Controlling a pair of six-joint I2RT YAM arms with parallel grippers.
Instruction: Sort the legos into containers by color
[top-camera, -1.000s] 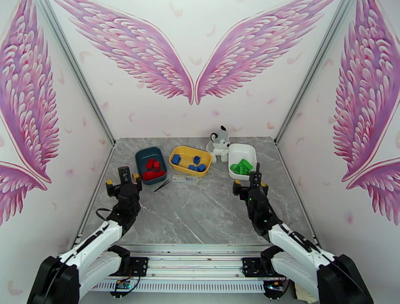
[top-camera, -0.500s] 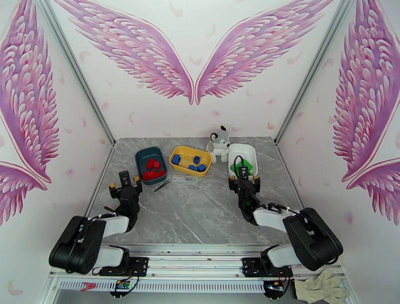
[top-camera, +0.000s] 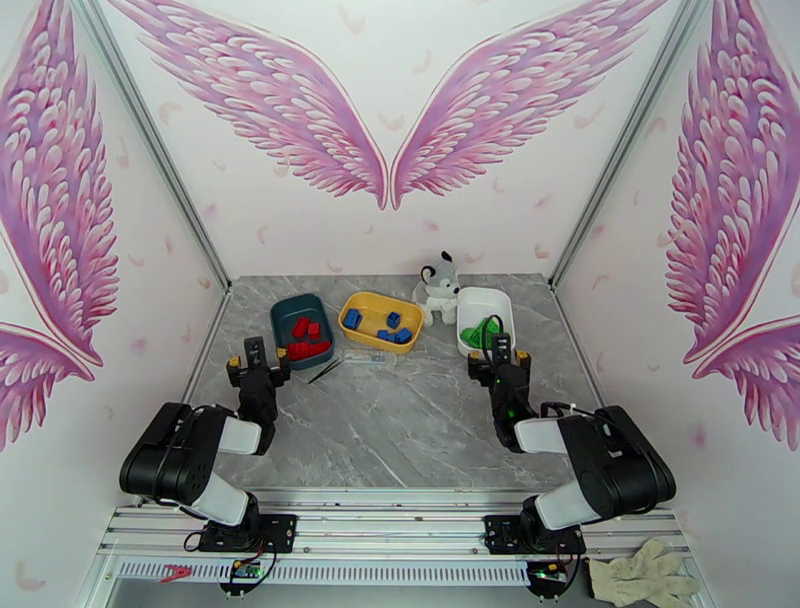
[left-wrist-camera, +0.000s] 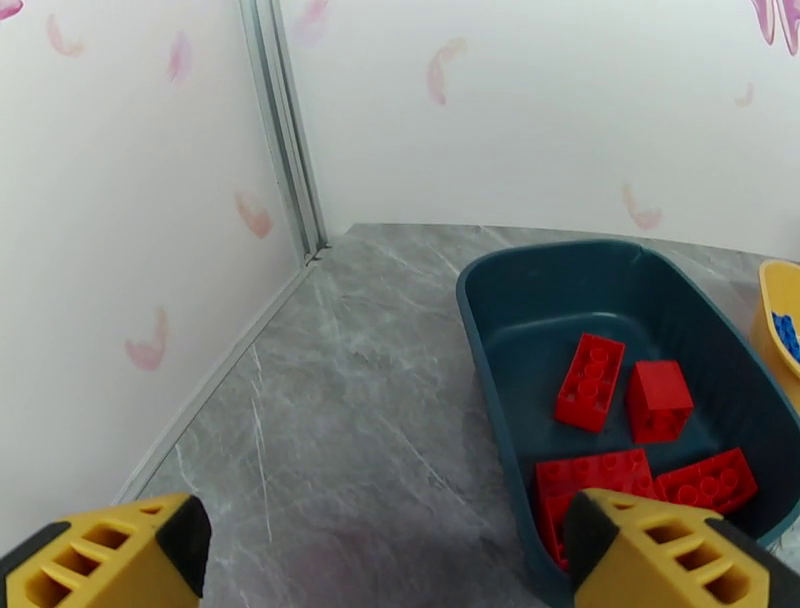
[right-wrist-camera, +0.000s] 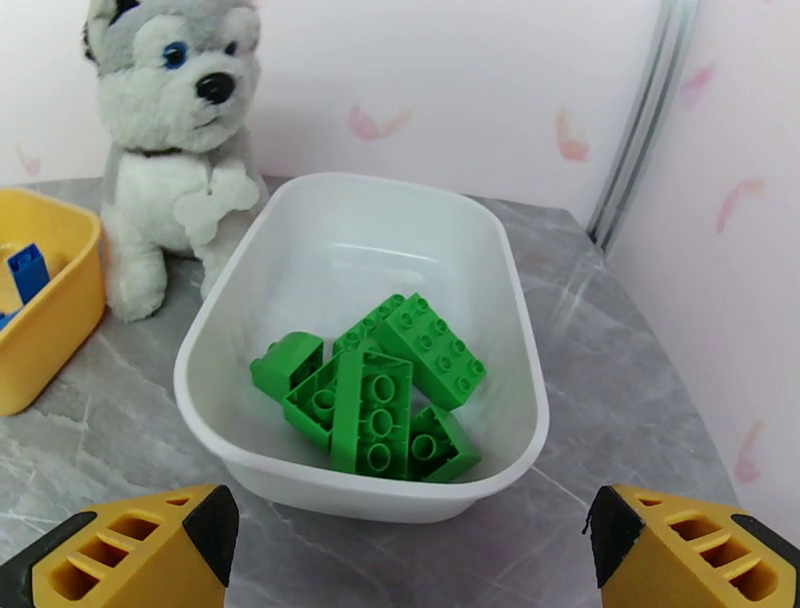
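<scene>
Red legos (top-camera: 308, 338) (left-wrist-camera: 590, 380) lie in the dark teal container (top-camera: 285, 312) (left-wrist-camera: 470, 300). Blue legos (top-camera: 390, 328) (left-wrist-camera: 788, 335) (right-wrist-camera: 28, 270) sit in the yellow container (top-camera: 352, 302) (left-wrist-camera: 775, 320) (right-wrist-camera: 50, 340). Green legos (top-camera: 482, 332) (right-wrist-camera: 380, 390) are piled in the white container (top-camera: 484, 297) (right-wrist-camera: 230, 300). My left gripper (top-camera: 257, 362) (left-wrist-camera: 385, 535) stands open just short of the teal container's near left corner, nothing between its fingers. Open and holding nothing too, my right gripper (top-camera: 497, 352) (right-wrist-camera: 410, 548) hovers at the white container's near edge.
A grey-white plush husky (top-camera: 438, 285) (right-wrist-camera: 175, 150) sits between the yellow and white containers. A small clear flat item (top-camera: 368, 356) and a thin black item (top-camera: 323, 372) lie in front of the yellow container. A work glove (top-camera: 640, 578) lies off the table at bottom right.
Both arms have folded back, their elbows now raised near the bases. The grippers stay open and shifted only slightly, the right one closer to the white container.
</scene>
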